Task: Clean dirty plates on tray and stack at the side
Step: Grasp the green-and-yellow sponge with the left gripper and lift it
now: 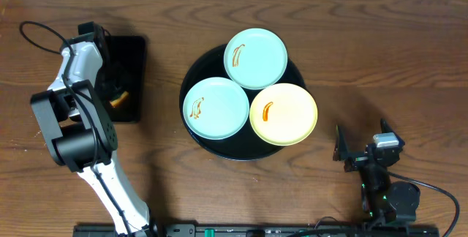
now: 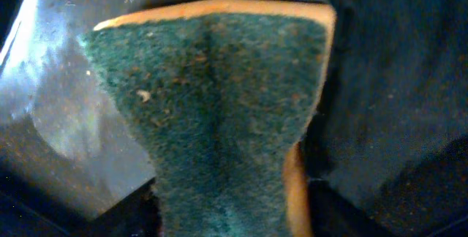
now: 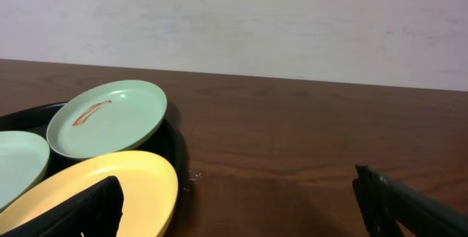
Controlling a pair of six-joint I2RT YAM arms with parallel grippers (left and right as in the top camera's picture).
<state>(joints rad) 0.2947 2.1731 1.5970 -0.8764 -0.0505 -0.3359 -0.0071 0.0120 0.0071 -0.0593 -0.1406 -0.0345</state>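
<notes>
Dark wooden table [image 1: 365, 47] runs under both my arms, with a pale wall behind it; nearest me, at about four o'clock from the round black tray [image 1: 212, 148], my right pincer [image 3: 238, 186] hangs well above bare wood with its fingers spread wide and nothing between them. My left pincer [image 1: 110, 94] is down in the small rectangular tray [image 1: 133, 54], at nine o'clock from the round one; its camera sees the dark tray around the green scouring face and orange edge of the sponge [image 2: 212, 113], drawn in towards its lower end, and I cannot tell whether my fingers have hold of it or merely stand around it.

Beyond that, all three dirty plates sit on the round tray: the yellow plate [image 1: 284, 114] at four o'clock, one mint plate [image 1: 216, 107] at eight o'clock, the other mint plate [image 1: 256, 58] at twelve; their rims touch or overlap; each carries an orange-brown smear.

By my reckoning the task is barely begun: no plate wiped, none lifted off, no stack at the side; fetching the sponge is the step in hand, and three wipes and three placements remain.
</notes>
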